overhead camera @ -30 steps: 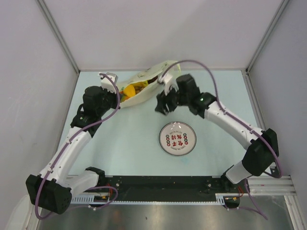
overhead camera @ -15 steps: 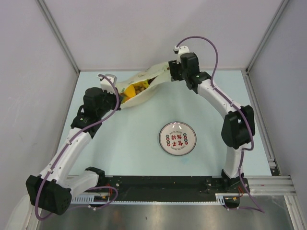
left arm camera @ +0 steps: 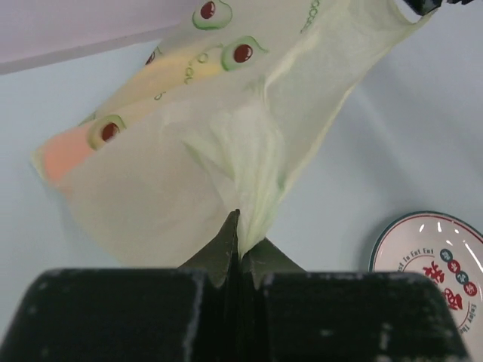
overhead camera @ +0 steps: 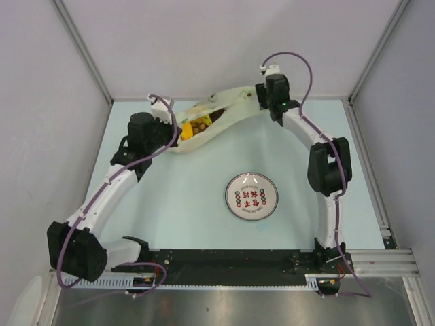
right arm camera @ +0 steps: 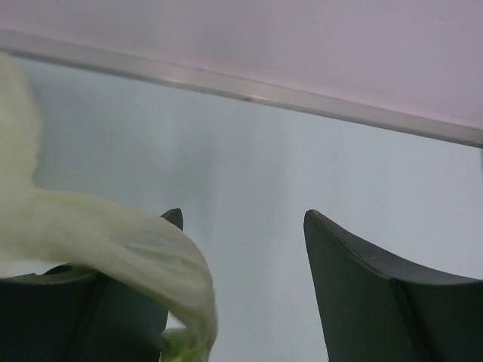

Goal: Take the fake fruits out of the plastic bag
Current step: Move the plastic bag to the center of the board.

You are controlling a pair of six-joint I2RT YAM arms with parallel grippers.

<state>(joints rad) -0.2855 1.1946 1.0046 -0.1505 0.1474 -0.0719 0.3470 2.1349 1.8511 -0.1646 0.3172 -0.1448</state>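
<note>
The round white plate (overhead camera: 251, 197) with red and green marks lies nearest, flat on the pale table (overhead camera: 183, 204); it sits between the two arms and well apart from the plastic bag (overhead camera: 204, 136). Beyond it the bag hangs stretched across the far part of the table, running from the left arm up towards the right arm; its left end sits lower and nearer, its right end higher and closer to the far wall (overhead camera: 231, 47). The left gripper (left arm camera: 240, 226) is clenched on the bag's left end; its dark fingers (left arm camera: 220, 253) meet with a gathered pinch of thin cream film between them, and the film fans out from that pinch, creased and printed with small green-and-red marks. The fake fruits (overhead camera: 194, 126) are all inside the bag, bunched towards its left, lower half; from above the mouth gapes enough to show a yellow piece (overhead camera: 183, 130) beside a brown cluster (overhead camera: 199, 124), with something darker further along that is too small to tell; in the left wrist view an orange glow and a yellow band show through the film. At the far end the right gripper (right arm camera: 243, 219) stands released, its jaws wide apart; a strip of the bag drapes over one finger, touches it and hangs partly between them, while the other finger (right arm camera: 362, 286) is bare.
</note>
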